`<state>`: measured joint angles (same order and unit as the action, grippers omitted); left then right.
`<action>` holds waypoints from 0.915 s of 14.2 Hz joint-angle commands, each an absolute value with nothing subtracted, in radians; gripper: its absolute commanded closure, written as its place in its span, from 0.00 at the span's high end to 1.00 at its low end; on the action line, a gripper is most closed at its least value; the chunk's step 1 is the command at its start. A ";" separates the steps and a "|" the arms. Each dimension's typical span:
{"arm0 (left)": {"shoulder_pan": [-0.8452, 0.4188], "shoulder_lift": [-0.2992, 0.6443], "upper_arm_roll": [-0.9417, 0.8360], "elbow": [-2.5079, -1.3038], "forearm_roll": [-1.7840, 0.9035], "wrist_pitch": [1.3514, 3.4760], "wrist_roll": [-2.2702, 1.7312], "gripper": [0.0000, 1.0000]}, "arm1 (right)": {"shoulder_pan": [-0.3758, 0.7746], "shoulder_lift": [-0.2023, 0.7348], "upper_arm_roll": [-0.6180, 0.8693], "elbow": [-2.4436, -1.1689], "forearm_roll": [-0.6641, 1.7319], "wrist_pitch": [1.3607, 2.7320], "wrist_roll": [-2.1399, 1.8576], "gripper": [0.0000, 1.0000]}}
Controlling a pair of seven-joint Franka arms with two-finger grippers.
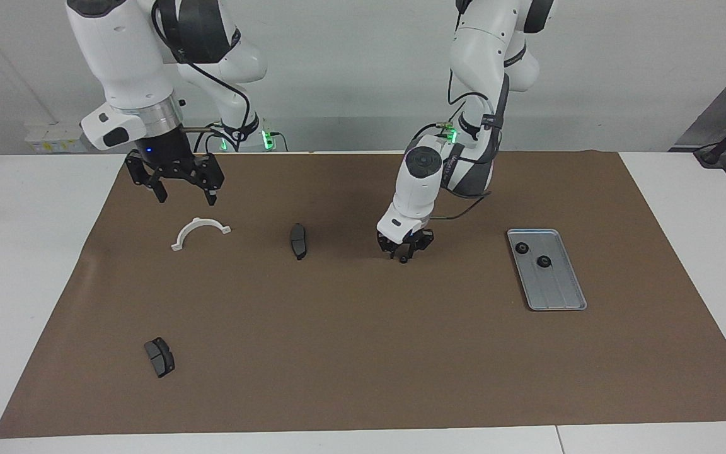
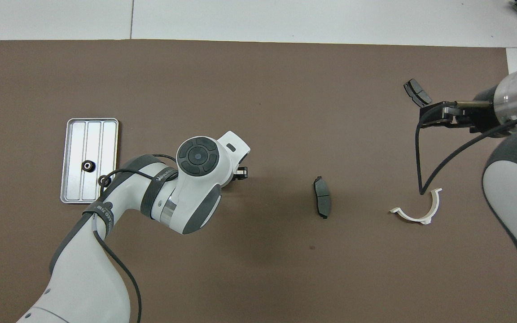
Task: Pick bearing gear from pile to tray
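Observation:
A small black bearing gear (image 1: 404, 258) sits on the brown mat at mid-table, and my left gripper (image 1: 404, 251) is lowered right onto it. From overhead the left wrist hides the gear, and only a bit of the left gripper (image 2: 240, 172) shows. The silver tray (image 1: 558, 293) (image 2: 89, 139) lies toward the left arm's end with two black gears (image 1: 544, 261) in it. The pile is scattered: a white half-ring (image 1: 199, 221) (image 2: 420, 220) and a dark brake pad (image 1: 298, 241) (image 2: 322, 203). My right gripper (image 1: 180, 188) hangs open and empty, high over the mat by the half-ring.
A second brake pad (image 1: 159, 357) (image 2: 417, 93) lies far from the robots at the right arm's end of the mat. The white table (image 1: 35, 265) borders the mat on three sides. A black cable (image 2: 420, 157) dangles from the right wrist above the half-ring.

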<state>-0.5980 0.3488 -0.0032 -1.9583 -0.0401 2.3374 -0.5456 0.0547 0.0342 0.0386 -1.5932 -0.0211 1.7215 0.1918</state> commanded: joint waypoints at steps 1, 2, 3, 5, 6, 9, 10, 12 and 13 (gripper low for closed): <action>-0.612 0.328 0.014 -1.979 -0.020 2.336 -0.560 0.41 | 0.044 0.081 0.052 -1.520 -0.031 1.655 0.158 1.00; -0.611 0.328 0.014 -1.979 -0.020 2.338 -0.560 0.38 | 0.044 0.077 0.052 -1.535 -0.026 1.641 0.156 1.00; -0.609 0.330 0.014 -1.979 -0.020 2.342 -0.558 0.37 | 0.038 0.071 0.052 -1.549 -0.018 1.623 0.155 1.00; -0.604 0.333 0.014 -1.979 -0.018 2.361 -0.555 0.35 | 0.028 0.054 0.052 -1.584 -0.018 1.623 0.144 1.00; -0.603 0.334 0.014 -1.980 -0.018 2.367 -0.555 0.34 | 0.028 0.051 0.052 -1.591 -0.018 1.621 0.138 1.00; -0.601 0.339 0.014 -1.979 -0.017 2.387 -0.552 0.33 | 0.029 0.038 0.052 -1.615 -0.020 1.635 0.147 1.00; -0.600 0.342 0.014 -1.979 -0.017 2.393 -0.552 0.32 | 0.029 0.032 0.052 -1.634 -0.020 1.647 0.150 1.00; -0.598 0.344 0.015 -1.979 -0.015 2.402 -0.551 0.30 | 0.028 0.029 0.052 -1.635 -0.017 1.646 0.155 1.00; -0.598 0.344 0.015 -1.979 -0.015 2.404 -0.549 0.30 | 0.029 0.023 0.052 -1.649 -0.017 1.640 0.159 1.00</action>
<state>-0.5962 0.3490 0.0080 -1.9591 -0.0356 2.3725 -0.5455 0.0452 0.0586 0.0420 -1.5995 -0.0211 1.6310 0.1672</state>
